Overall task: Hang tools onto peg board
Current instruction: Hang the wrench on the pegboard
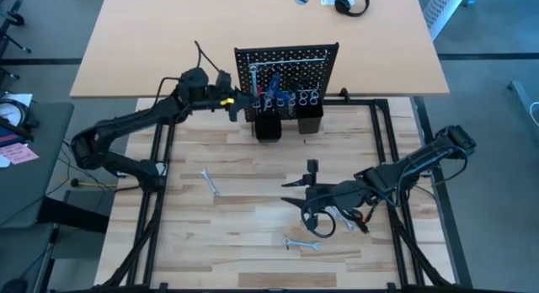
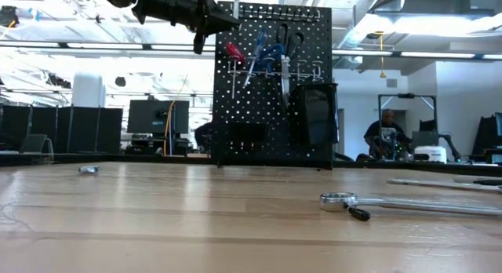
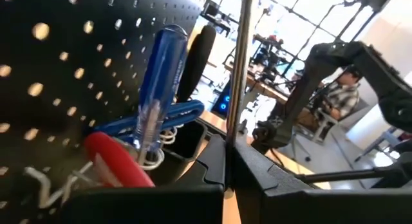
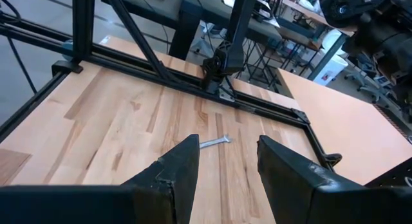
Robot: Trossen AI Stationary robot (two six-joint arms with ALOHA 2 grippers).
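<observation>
The peg board [image 1: 286, 70] stands upright at the far middle of the tabletop [image 1: 253, 209], with two black cups [image 1: 288, 125] at its base. In the low view a red-handled tool [image 2: 234, 53], a blue-handled screwdriver [image 2: 259, 47] and black scissors [image 2: 284, 39] hang on the board's upper rows. The left gripper [image 1: 232, 99] is raised at the board's left edge, its fingers pressed together on a thin silver wrench [image 3: 239, 69] held upright; in the left wrist view this shaft rises from between the fingers right beside the blue handle and the red handle on the board. The right gripper [image 1: 296, 192] is raised over the near right part of the tabletop, its fingers [image 4: 177, 169] spread apart with nothing between them; in the right wrist view a small silver wrench [image 4: 214, 142] lies flat on the wood beyond the gap between the fingers. In the high view, another wrench [image 1: 210, 182] lies on the wood to the left of middle, one more [image 1: 301, 243] lies near the front edge, and a silver wrench [image 1: 364, 219] lies under the right arm, partly hidden. In the low view a ring-ended wrench [image 2: 392, 201] lies close at right, and a seated person [image 2: 386, 136] shows in the room behind.
</observation>
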